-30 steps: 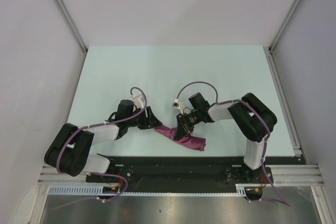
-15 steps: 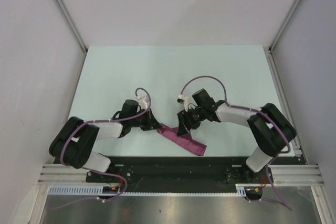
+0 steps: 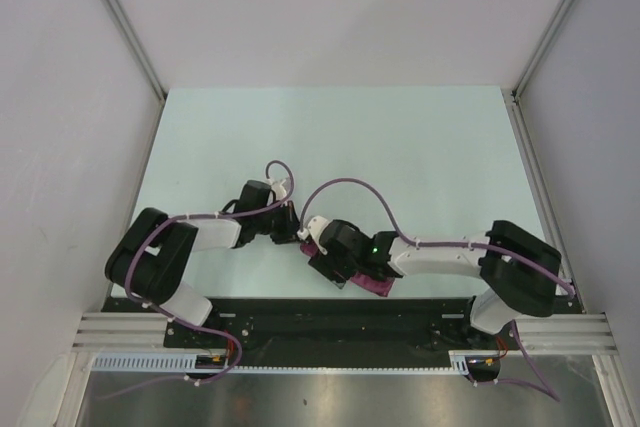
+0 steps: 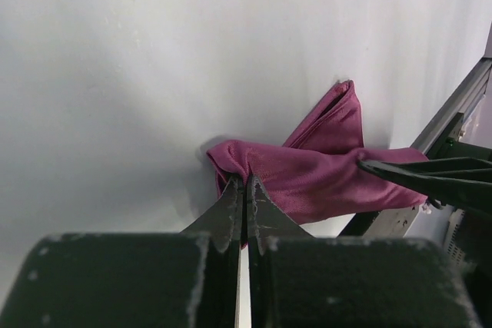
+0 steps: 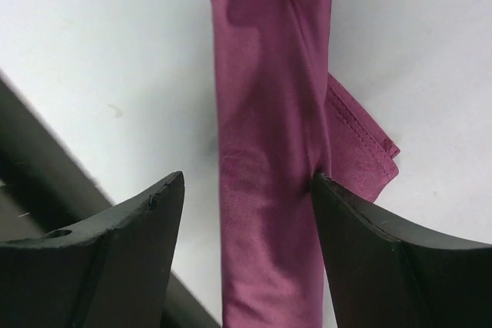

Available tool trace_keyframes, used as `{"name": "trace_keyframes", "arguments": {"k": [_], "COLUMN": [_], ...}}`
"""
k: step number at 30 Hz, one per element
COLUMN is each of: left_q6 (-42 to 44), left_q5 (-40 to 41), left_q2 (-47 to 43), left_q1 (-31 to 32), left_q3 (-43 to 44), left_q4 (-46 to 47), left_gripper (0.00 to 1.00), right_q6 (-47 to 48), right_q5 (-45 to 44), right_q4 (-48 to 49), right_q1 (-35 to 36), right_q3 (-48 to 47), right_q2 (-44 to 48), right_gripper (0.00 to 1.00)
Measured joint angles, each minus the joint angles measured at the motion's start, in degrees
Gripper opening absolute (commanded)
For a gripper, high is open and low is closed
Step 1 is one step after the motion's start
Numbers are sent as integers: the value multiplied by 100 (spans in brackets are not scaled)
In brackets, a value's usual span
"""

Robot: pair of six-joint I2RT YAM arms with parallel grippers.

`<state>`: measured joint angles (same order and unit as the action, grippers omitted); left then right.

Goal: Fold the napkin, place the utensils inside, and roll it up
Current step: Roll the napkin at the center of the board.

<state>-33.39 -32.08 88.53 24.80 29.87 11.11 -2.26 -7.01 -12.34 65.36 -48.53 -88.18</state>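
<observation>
The maroon napkin (image 5: 269, 151) lies as a long narrow roll near the table's front edge (image 3: 374, 285). My left gripper (image 4: 244, 180) is shut on the roll's left end, pinching a fold of cloth (image 3: 297, 236). My right gripper (image 5: 246, 187) hangs over the roll's middle, open, with one finger on either side of it (image 3: 335, 265). Its right fingertip (image 5: 321, 188) touches the roll's side, while the left fingertip (image 5: 171, 190) stands apart from it. A loose hemmed corner (image 5: 369, 151) sticks out beside the roll. No utensils are in view.
A black base rail (image 3: 330, 312) runs right along the table's near edge, just in front of the napkin, and shows as a dark bar (image 5: 46, 190) in the right wrist view. White walls with metal corner posts (image 3: 120, 22) enclose the pale table (image 3: 330, 137).
My left gripper has closed on the napkin's left end. My right gripper has let go, opened wide and turned in place over the roll. The napkin now lies straighter.
</observation>
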Motion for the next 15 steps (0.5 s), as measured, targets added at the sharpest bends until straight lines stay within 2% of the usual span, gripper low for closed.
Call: {"name": "trace_keyframes", "arguments": {"k": [6,8,10,13,14,15], "left_q6": [0,2,9,35,39,39], "left_q5": [-20,-22,-22,-24,-22,-20], "left_q2": [46,46,46,46,46,46], "left_q1": [0,0,0,0,0,0], "left_q3": [70,79,96,111,125,146], "left_q4": [-83,-101,-122,-149,-157,-173], "left_gripper": [0,0,0,10,22,25], "right_q6": [103,94,74,13,-17,-52], "right_q5": [-612,-671,-649,-509,-420,-334], "right_q4": [66,85,90,90,85,83], "right_q1": [201,195,155,42,2,-33], "right_q3": [-157,-199,-249,-297,-299,-302], "right_q2": [-553,-623,-684,-743,-750,-754], "right_gripper": [69,65,54,42,40,35]}}
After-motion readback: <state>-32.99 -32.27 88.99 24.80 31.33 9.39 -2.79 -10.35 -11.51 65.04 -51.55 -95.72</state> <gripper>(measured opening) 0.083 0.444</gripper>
